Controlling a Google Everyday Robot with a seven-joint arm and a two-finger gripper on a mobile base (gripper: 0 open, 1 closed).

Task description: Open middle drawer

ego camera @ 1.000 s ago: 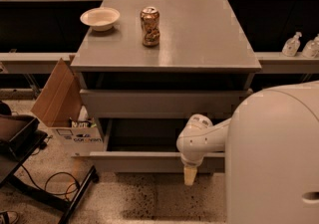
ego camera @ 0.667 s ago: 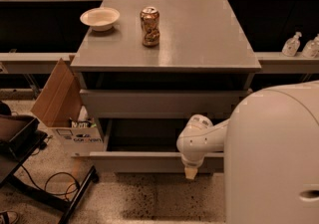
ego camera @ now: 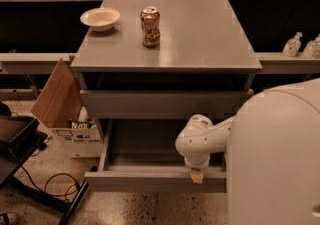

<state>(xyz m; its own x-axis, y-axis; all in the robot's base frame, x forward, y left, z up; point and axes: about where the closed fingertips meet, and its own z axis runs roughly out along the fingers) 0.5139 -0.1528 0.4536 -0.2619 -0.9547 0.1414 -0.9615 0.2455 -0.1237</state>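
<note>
The grey cabinet (ego camera: 165,64) has a drawer front (ego camera: 150,104) just under its top, nearly closed. Below it the middle drawer (ego camera: 135,180) stands pulled far out toward me, its dark inside showing and looking empty. My gripper (ego camera: 197,175) hangs from the white arm (ego camera: 200,141) and sits on the front rim of this drawer, right of centre. The third drawer is hidden under the open one.
A cream bowl (ego camera: 100,18) and a dented can (ego camera: 150,26) stand on the cabinet top. An open cardboard box (ego camera: 70,119) sits on the floor at the left, beside a dark stand and cables (ego camera: 55,184). White bottles (ego camera: 292,45) stand on a shelf at the right. My white body (ego camera: 280,159) fills the lower right.
The middle drawer has slid a little further out toward me, with the gripper still at its front rim. The bowl and the can have not moved.
</note>
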